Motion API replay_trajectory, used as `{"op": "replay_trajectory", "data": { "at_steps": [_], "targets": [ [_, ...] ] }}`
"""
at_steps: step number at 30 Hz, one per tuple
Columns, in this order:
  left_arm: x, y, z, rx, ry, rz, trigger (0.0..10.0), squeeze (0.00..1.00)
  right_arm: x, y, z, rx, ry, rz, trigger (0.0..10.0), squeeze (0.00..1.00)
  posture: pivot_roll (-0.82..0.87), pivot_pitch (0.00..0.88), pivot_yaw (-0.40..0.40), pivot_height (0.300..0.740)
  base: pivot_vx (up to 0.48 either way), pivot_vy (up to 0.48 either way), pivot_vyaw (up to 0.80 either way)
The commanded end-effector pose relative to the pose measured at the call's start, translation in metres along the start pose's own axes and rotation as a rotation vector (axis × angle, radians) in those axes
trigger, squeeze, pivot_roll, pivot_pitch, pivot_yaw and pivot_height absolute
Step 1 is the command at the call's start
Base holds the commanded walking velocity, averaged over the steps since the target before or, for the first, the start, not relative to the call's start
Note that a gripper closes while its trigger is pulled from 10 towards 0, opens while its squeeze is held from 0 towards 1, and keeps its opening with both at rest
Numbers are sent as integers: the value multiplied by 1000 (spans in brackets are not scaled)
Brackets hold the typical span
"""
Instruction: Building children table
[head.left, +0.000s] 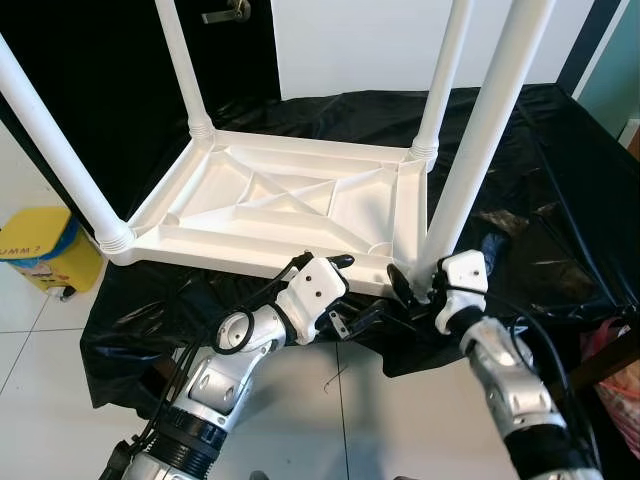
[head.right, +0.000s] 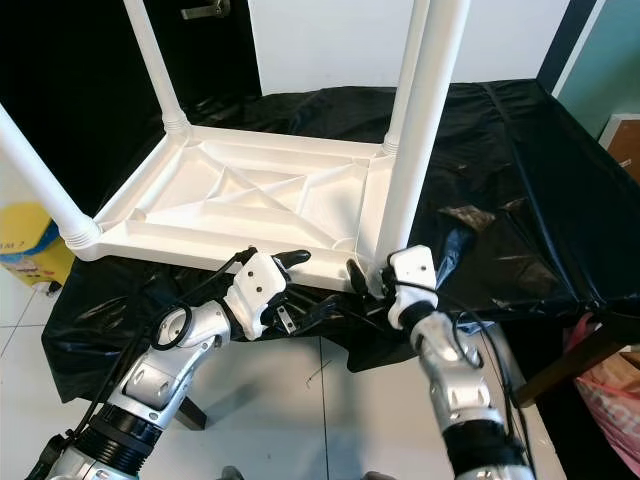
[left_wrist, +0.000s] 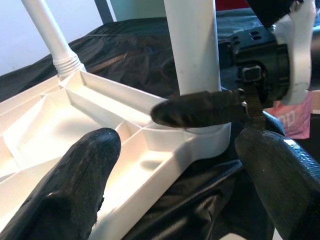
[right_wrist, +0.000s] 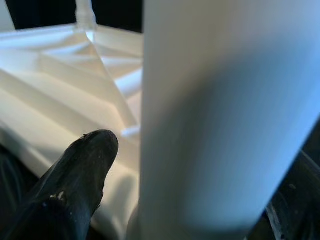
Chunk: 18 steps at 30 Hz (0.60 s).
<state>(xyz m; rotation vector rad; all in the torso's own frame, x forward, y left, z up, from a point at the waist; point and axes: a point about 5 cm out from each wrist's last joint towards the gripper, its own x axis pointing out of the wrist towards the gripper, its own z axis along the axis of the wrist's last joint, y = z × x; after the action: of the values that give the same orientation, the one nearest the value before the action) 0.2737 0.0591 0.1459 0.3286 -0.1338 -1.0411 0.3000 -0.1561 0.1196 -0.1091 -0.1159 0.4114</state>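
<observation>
Lying upside down on black sheet (head.left: 560, 200): one white tabletop (head.left: 290, 205), four white legs standing at its corners. Reaching in from near edge: right gripper (head.left: 415, 290), fingers open around near-right leg (head.left: 480, 150) at its base; left gripper (head.left: 340, 290), fingers spread, hovering just beside same corner, touching nothing.

Table (head.left: 290, 205) lies inverted on sheet (head.left: 540, 170), legs up; bin (head.left: 40, 250) left; both grippers at near-right leg (head.left: 480, 150).
</observation>
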Motion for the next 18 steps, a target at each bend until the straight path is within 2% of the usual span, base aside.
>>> {"op": "replay_trajectory", "data": {
  "at_steps": [1,5,9,10,11,18],
  "targets": [
    [0,1,-3,-5,16,-6,10000,0,0,3,-4,11,12,34,10000,0,-27,36,25,740,0,0,0],
    [1,1,-2,2,16,-12,10000,0,11,0,1,-15,11,119,10000,0,-25,34,25,740,0,0,0],
    [2,1,-2,6,16,-13,10000,0,14,-1,0,-20,20,151,10000,0,-20,31,24,740,0,0,0],
    [2,2,-2,7,16,-12,10000,0,14,-1,-1,-21,26,165,3961,0,-19,31,23,740,0,0,0],
    [2,2,-1,8,15,-10,10000,0,13,-1,-3,-24,34,176,0,0,-18,31,22,740,0,0,0],
    [1,3,-1,8,16,-7,10000,0,8,-4,-9,-19,54,201,0,0,-19,32,23,740,0,0,0]
  ]
}}
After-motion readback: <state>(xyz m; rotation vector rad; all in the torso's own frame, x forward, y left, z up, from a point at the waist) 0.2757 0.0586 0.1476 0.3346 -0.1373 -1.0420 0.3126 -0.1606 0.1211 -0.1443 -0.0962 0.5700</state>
